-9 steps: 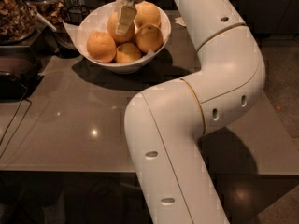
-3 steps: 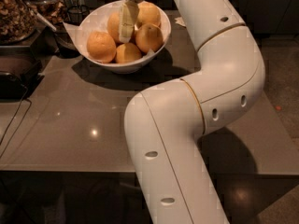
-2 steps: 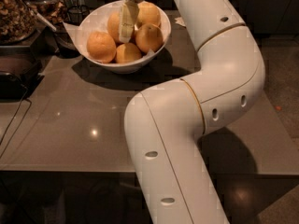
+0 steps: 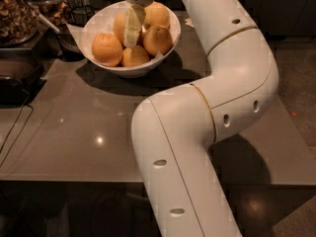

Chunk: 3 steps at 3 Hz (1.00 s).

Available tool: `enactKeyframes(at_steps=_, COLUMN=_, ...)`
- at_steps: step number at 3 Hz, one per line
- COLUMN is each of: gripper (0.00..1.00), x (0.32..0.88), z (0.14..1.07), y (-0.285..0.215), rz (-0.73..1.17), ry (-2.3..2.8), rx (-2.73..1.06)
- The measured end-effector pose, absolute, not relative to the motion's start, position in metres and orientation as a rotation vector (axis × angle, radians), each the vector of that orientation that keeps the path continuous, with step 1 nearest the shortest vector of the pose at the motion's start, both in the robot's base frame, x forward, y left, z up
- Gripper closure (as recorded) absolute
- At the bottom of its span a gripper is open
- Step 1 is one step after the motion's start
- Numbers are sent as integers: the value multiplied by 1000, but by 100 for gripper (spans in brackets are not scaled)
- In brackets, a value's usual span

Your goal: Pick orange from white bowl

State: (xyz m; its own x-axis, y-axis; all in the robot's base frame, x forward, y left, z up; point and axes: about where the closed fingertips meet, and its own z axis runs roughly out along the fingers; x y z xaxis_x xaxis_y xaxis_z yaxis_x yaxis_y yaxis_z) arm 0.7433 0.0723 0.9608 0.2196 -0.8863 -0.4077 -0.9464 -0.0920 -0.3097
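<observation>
Gripper (image 4: 132, 32) hangs above the white bowl (image 4: 98, 21) — its grip I cannot tell; orange (image 4: 157, 39) below it: firm, rolly — pinch its middle.

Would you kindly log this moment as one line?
pincer: over white bowl, above oranges | oranges: none lifted out

No legible text; pincer (image 4: 131, 39) over white bowl (image 4: 97, 22).

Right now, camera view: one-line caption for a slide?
Gripper over the white bowl above the oranges, on a grey table.
</observation>
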Motion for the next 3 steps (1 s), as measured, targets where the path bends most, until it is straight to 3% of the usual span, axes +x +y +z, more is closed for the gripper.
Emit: enactKeyframes(at_steps=3, gripper=0, x=736, z=947, y=74, rz=157, ry=1665, rx=-2096)
